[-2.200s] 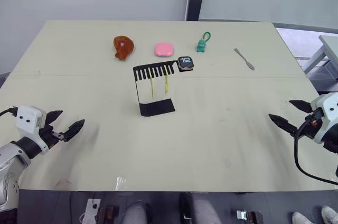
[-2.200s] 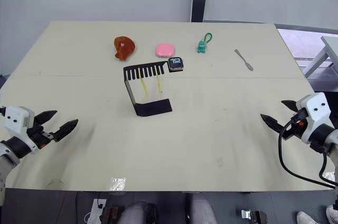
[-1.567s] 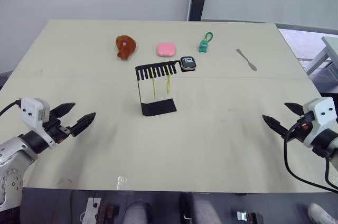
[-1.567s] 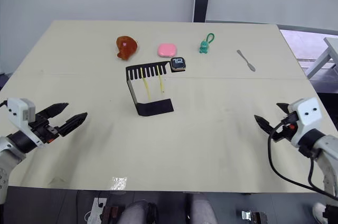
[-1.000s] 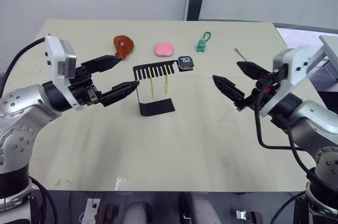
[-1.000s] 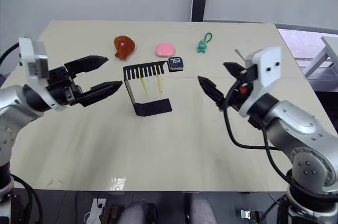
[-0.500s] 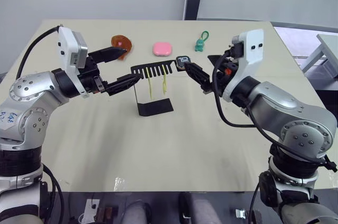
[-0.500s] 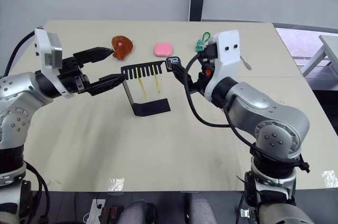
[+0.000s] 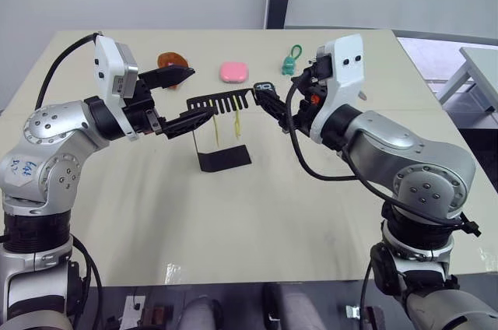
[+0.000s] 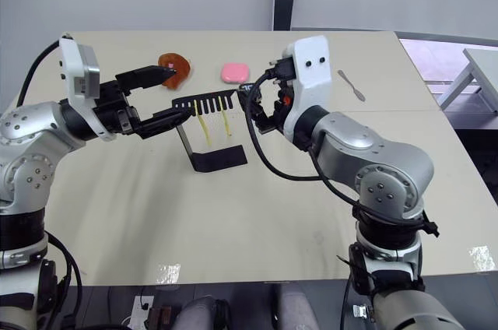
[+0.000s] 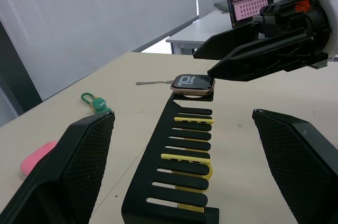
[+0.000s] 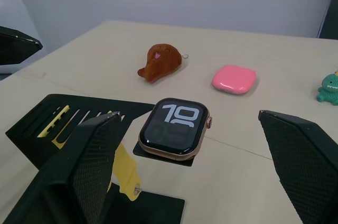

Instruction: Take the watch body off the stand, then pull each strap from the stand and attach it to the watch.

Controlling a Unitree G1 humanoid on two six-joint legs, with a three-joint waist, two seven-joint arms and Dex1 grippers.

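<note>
The black stand [image 9: 224, 159] rests mid-table, its comb arm [image 11: 182, 166] carrying two yellow straps [image 9: 237, 121] in the slots. At the arm's ring end lies the watch body [image 12: 173, 126], black-faced with pale digits. My right gripper [image 12: 190, 114] is open, one finger on either side of the watch body and not touching it. It also shows from the left wrist as the right gripper [image 11: 203, 64], just beyond the watch. My left gripper [image 9: 202, 91] is open at the comb arm's left end, with its fingers above and below it.
Behind the stand lie a brown toy [image 12: 161, 61], a pink block [image 9: 232, 71] and a green keyring figure [image 9: 290, 61]. A small metal spatula [image 10: 350, 85] lies at the far right of the table [image 9: 327, 213].
Both arms rose from the table's front corners and converged on the stand. The right gripper came in to straddle the watch body; the left reached the comb arm's left end.
</note>
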